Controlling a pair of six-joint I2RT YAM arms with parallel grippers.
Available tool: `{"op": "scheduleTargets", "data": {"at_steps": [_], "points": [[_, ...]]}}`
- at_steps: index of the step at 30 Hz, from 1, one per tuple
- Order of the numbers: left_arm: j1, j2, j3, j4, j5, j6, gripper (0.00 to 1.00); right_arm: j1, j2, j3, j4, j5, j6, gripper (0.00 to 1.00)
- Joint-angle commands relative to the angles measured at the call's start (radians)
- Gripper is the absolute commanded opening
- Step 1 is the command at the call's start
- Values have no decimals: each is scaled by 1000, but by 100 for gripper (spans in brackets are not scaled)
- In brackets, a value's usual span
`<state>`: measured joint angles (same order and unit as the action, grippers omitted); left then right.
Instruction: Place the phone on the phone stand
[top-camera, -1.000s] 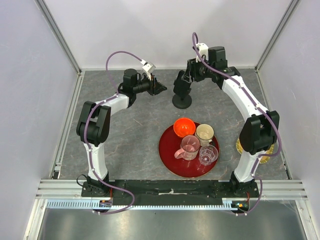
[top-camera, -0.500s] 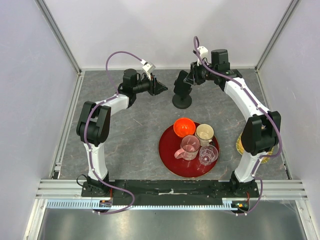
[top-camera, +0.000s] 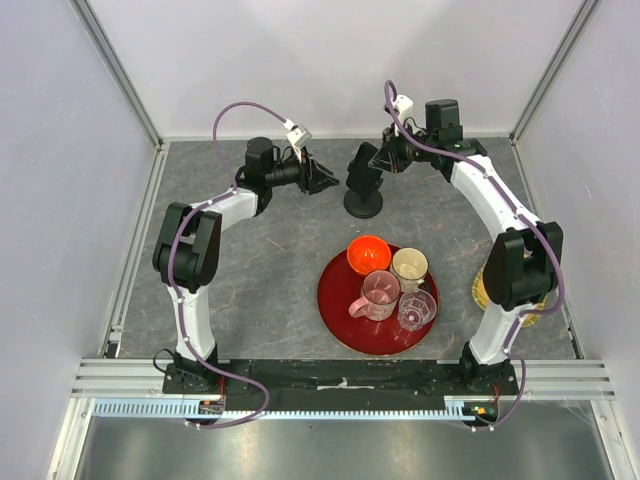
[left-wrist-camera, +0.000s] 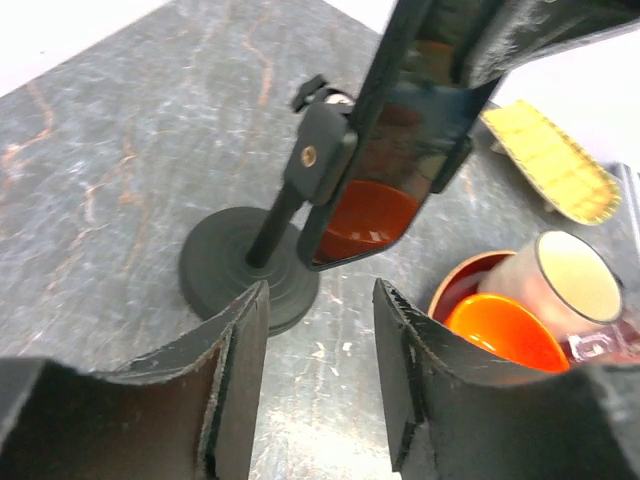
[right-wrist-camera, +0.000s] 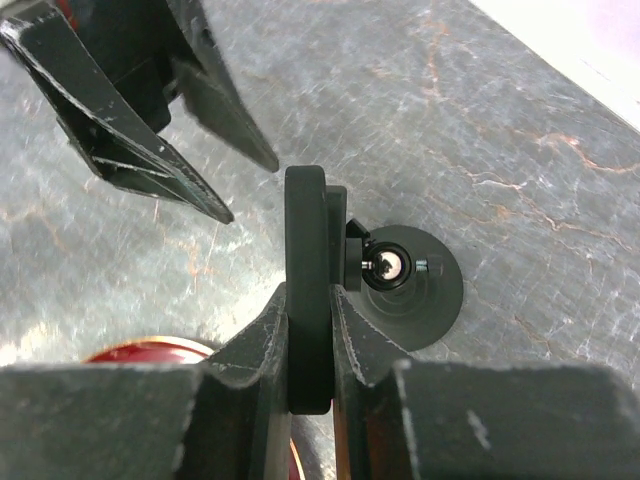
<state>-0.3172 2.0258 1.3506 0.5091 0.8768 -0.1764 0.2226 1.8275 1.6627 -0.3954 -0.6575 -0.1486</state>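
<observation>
The phone (top-camera: 359, 170) stands on edge, its back against the cradle (left-wrist-camera: 318, 160) of the phone stand (top-camera: 363, 205), above the stand's disc base (left-wrist-camera: 240, 275). My right gripper (top-camera: 386, 158) is shut on the phone's upper end; in the right wrist view the phone (right-wrist-camera: 306, 230) shows edge-on, pinched in that gripper (right-wrist-camera: 308, 305), with the stand (right-wrist-camera: 410, 285) just right of it. The phone's glossy face (left-wrist-camera: 405, 130) mirrors the red tray. My left gripper (top-camera: 322, 178) is open and empty just left of the stand, its fingers (left-wrist-camera: 240, 370) well above the table.
A red tray (top-camera: 340, 300) at centre front holds an orange bowl (top-camera: 368, 254), a cream cup (top-camera: 409, 267) and two clear cups (top-camera: 381, 292). A yellow flat object (top-camera: 480, 292) lies by the right arm. White walls close the back and sides.
My right wrist has drawn slightly right and back and its gripper has closed on the phone at the stand. The left gripper has opened wider beside the stand.
</observation>
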Motion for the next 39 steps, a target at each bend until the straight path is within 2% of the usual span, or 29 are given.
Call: {"op": "scheduleTargets", "data": {"at_steps": [1, 2, 3, 5, 7, 8, 9, 11, 12, 13, 16, 18, 24, 29, 35, 36, 39], "points": [[-5, -52, -4, 97, 217, -14, 60, -6, 44, 86, -143, -218, -182, 0], [-5, -59, -4, 114, 232, -24, 61, -6, 58, 109, -217, -229, -213, 0], [-5, -64, 4, 136, 249, -49, 71, -6, 71, 127, -239, -232, -241, 0], [-6, -58, 53, 134, 263, -72, 81, -6, 88, 152, -252, -240, -244, 2], [-11, -46, 112, 132, 272, -118, 83, -8, 93, 158, -249, -258, -246, 15], [-13, -26, 131, 129, 272, -132, 82, -5, 90, 157, -249, -263, -246, 23], [-11, -16, 160, 129, 272, -162, 78, -5, 87, 155, -246, -257, -246, 39], [-11, -7, 183, 108, 251, -175, 75, -5, 67, 134, -211, -214, -221, 57], [-10, 0, 214, 74, 235, -160, 72, -5, 56, 118, -182, -190, -201, 77], [-10, 4, 232, 19, 216, -150, 72, -3, 30, 82, -112, -159, -140, 83], [-11, 25, 321, -64, 191, -135, 72, -6, 4, 57, -66, -70, -94, 89], [-13, 42, 378, -81, 194, -138, 79, -12, 1, 63, -65, -25, -56, 90], [-36, 189, 599, -190, 323, -156, 81, -55, -65, 14, -33, -47, -23, 91], [-63, 244, 668, -233, 343, -129, 80, -86, -155, -61, 36, -54, 4, 90], [-79, 264, 690, -233, 344, -129, 67, -91, -183, -84, 64, -70, 15, 90], [-80, 267, 693, -233, 347, -130, 58, -91, -183, -84, 63, -68, 17, 90], [-82, 269, 690, -233, 358, -130, 44, -92, -180, -84, 66, -67, 18, 90]]}}
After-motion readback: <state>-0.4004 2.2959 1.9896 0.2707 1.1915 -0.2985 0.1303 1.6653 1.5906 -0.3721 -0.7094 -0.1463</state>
